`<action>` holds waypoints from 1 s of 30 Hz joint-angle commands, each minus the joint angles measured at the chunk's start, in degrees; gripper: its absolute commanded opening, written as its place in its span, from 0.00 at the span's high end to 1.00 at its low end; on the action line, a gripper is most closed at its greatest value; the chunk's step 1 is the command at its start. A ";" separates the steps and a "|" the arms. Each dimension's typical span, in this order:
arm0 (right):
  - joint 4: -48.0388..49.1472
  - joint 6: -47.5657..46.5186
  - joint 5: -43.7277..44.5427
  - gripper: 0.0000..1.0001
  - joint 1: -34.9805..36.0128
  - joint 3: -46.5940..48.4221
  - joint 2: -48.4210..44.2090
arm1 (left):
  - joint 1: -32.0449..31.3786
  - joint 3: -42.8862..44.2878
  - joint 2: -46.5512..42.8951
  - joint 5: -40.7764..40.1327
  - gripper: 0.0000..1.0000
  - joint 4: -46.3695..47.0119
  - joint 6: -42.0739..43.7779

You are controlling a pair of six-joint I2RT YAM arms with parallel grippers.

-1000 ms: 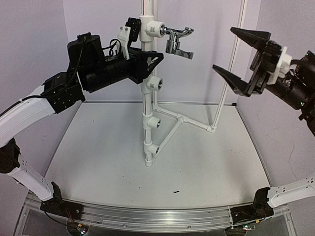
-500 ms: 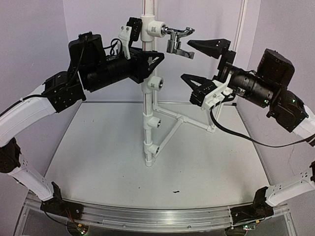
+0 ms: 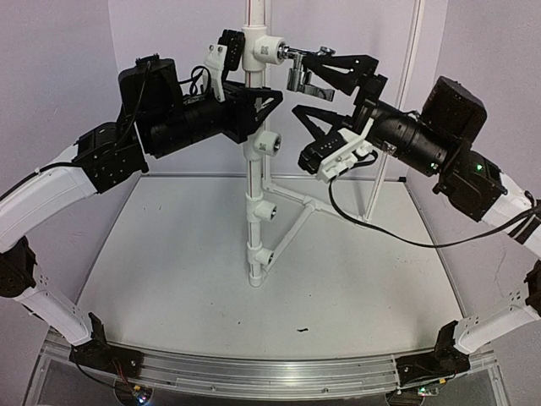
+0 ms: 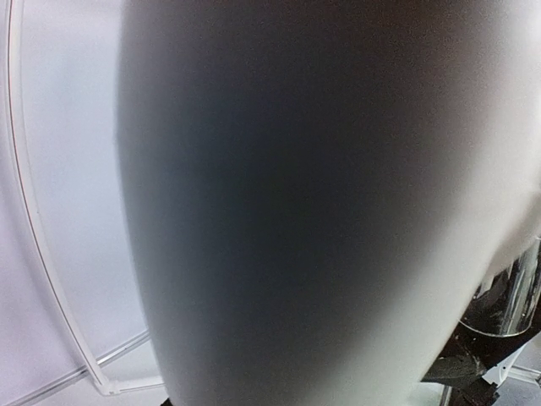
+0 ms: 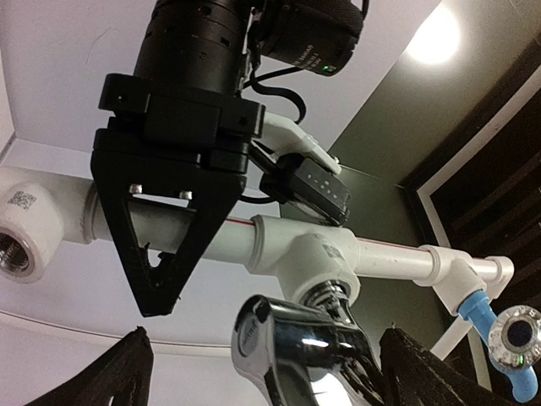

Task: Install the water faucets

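Note:
A chrome water faucet [image 3: 306, 72] is threaded into the second tee fitting [image 3: 260, 52] from the top of the upright white pipe stand [image 3: 252, 173]. My left gripper [image 3: 258, 101] is shut on the pipe just below that tee. The blurred pipe [image 4: 296, 211] fills the left wrist view, with a chrome sliver [image 4: 520, 288] at the right edge. My right gripper [image 3: 319, 91] is open, one finger above and one below the faucet, not touching it. In the right wrist view the faucet [image 5: 296, 342] sits between my dark fingertips [image 5: 131, 372], under its tee [image 5: 325, 254].
Three more tees [image 3: 269, 142] face forward lower on the stand, each with an open threaded hole [image 5: 19, 241]. A diagonal brace [image 3: 317, 205] runs to a thin rear post [image 3: 385, 144]. A blue valve [image 5: 500, 328] is at the pipe's end. Walls stand close on both sides.
My right arm has swung left from the right wall to the faucet, and its open fingers now straddle it. The left arm and the faucet have not moved.

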 commanded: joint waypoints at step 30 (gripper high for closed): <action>6.89 5.29 8.93 0.62 0.28 9.98 7.18 | -1.44 -4.52 4.27 3.15 1.00 -24.27 -8.79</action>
